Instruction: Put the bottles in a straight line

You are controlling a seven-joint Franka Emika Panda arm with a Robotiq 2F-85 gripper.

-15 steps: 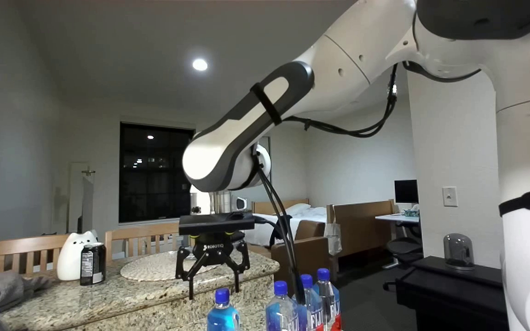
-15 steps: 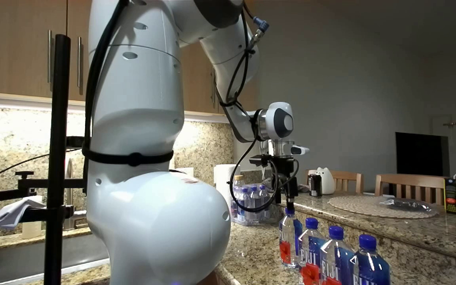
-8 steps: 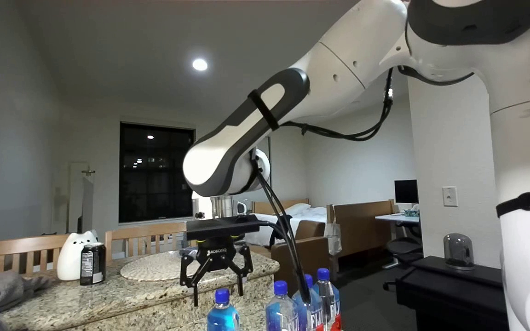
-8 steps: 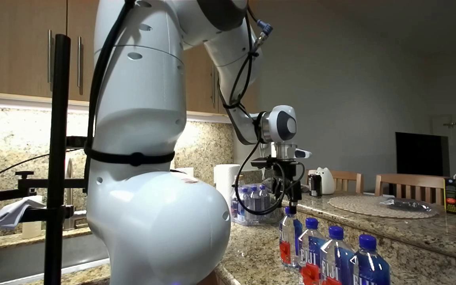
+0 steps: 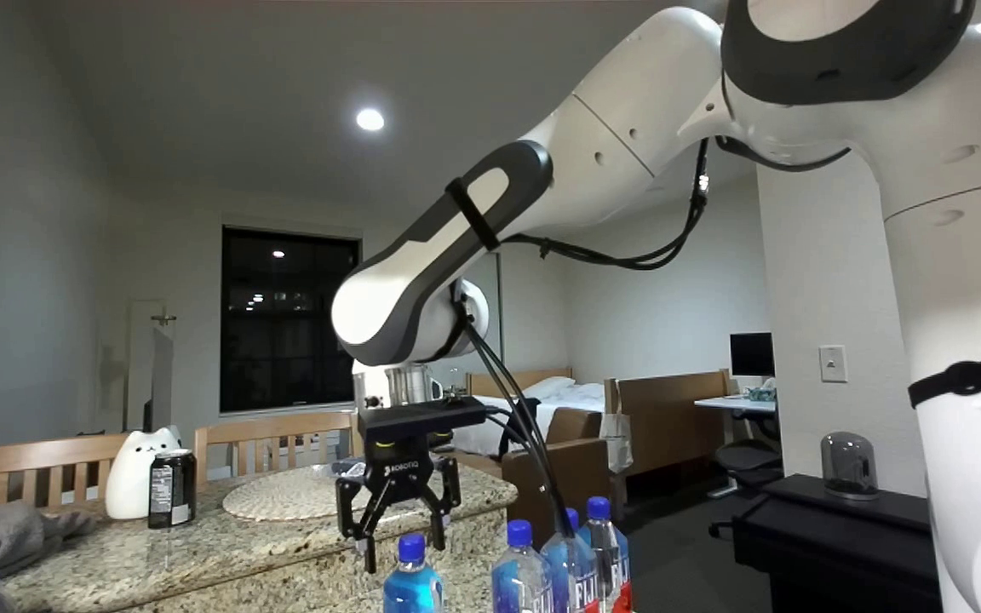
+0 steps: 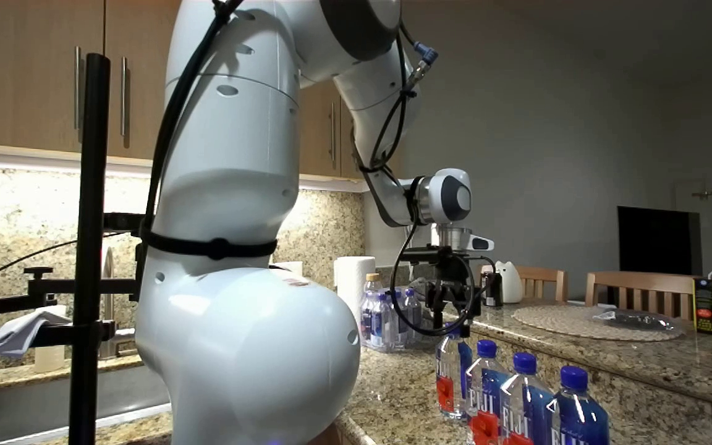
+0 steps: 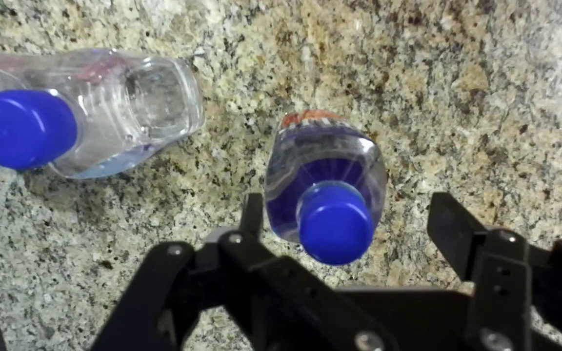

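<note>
Several small clear bottles with blue caps stand upright on the granite counter (image 6: 393, 395). In an exterior view they form a row: a bottle (image 6: 446, 371) farthest off, then a bottle (image 6: 483, 392), a bottle (image 6: 521, 402) and a bottle (image 6: 578, 414) nearest. They also show in an exterior view, with one blue-tinted bottle (image 5: 410, 587) set apart from the rest. My gripper (image 6: 452, 326) is open at cap height by the farthest bottle. In the wrist view a blue-capped bottle (image 7: 334, 229) shows between the open gripper's (image 7: 347, 209) fingers, nearer the left one. A second bottle (image 7: 159, 102) stands to the left.
A raised granite ledge (image 5: 286, 553) runs behind the bottles, with a black can (image 5: 172, 489), a white cat figure (image 5: 137, 477) and a round mat (image 5: 286, 494). A bottle pack (image 6: 390, 318) and a paper roll (image 6: 351, 287) stand at the back.
The arm has come lower and the gripper has turned slightly. It has shifted slightly downward in both exterior views. The bottles have not moved, and the fingers stay open.
</note>
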